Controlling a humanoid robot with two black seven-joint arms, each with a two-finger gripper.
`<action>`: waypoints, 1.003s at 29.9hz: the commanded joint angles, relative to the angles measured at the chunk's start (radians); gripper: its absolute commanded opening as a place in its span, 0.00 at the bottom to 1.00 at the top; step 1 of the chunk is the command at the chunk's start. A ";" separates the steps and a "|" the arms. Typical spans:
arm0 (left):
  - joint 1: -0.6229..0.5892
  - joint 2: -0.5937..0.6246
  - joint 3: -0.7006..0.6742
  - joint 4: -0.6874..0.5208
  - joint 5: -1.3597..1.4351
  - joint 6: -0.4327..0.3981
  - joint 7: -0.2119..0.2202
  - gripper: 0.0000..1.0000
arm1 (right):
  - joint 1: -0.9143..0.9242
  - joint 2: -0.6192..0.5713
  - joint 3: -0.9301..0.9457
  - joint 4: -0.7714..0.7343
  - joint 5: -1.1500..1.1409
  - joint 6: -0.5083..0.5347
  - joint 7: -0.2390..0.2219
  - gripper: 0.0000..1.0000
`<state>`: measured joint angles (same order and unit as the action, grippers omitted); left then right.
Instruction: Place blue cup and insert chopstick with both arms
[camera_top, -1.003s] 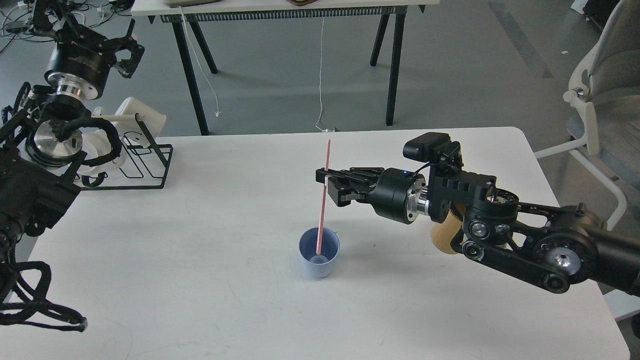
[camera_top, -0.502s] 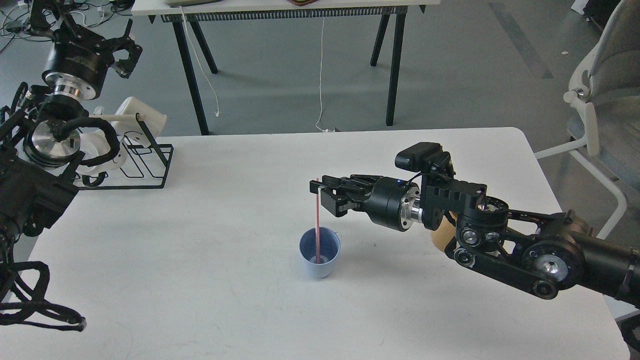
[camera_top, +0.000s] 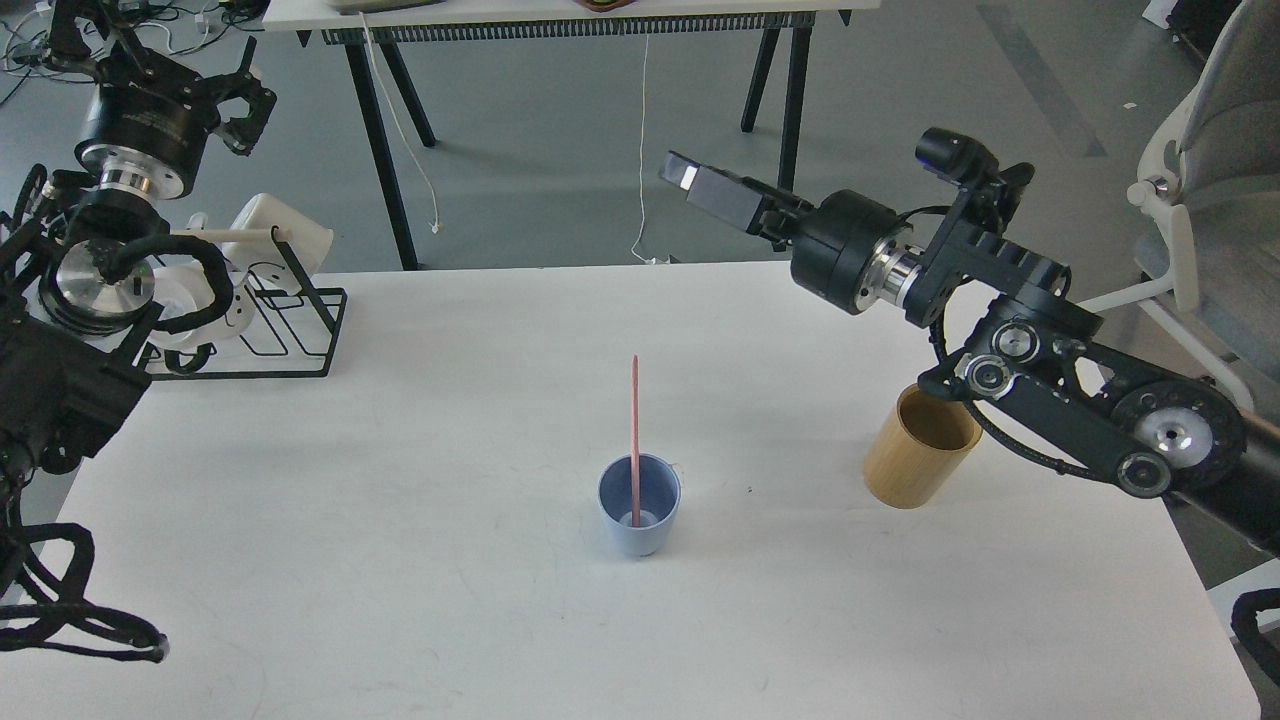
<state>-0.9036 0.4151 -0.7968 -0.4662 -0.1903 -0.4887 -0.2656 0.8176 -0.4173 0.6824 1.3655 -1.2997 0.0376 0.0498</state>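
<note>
chopstick (camera_top: 634, 440) stands in blue cup (camera_top: 639, 518); my right claw (camera_top: 690, 180) well above it, holding nothing, jaw gap unclear; left claw (camera_top: 245, 105) far off, empty.

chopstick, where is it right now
In the head view the chopstick stands upright in the blue cup mid-table, left of the bamboo cylinder.

Bright even light, soft shadows, sharp

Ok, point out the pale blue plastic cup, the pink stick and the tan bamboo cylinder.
Pale blue plastic cup (camera_top: 640, 535): head view, front wall.
Thin pink stick (camera_top: 635, 430): head view, mid-shaft above the rim.
Tan bamboo cylinder (camera_top: 910, 470): head view, side wall.
</note>
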 joint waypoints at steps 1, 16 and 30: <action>-0.001 -0.006 -0.001 0.000 -0.001 0.000 0.000 1.00 | -0.002 -0.005 0.116 -0.086 0.170 -0.001 0.005 1.00; -0.009 -0.027 -0.013 0.000 -0.005 0.000 0.005 1.00 | 0.000 -0.008 0.341 -0.451 1.002 0.178 0.058 1.00; 0.022 -0.032 -0.013 0.005 -0.024 0.000 0.005 1.00 | 0.038 0.129 0.374 -0.824 1.275 0.433 0.050 1.00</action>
<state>-0.8896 0.3838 -0.8086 -0.4621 -0.1999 -0.4887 -0.2584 0.8535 -0.3173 1.0503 0.5755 -0.0644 0.4348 0.0952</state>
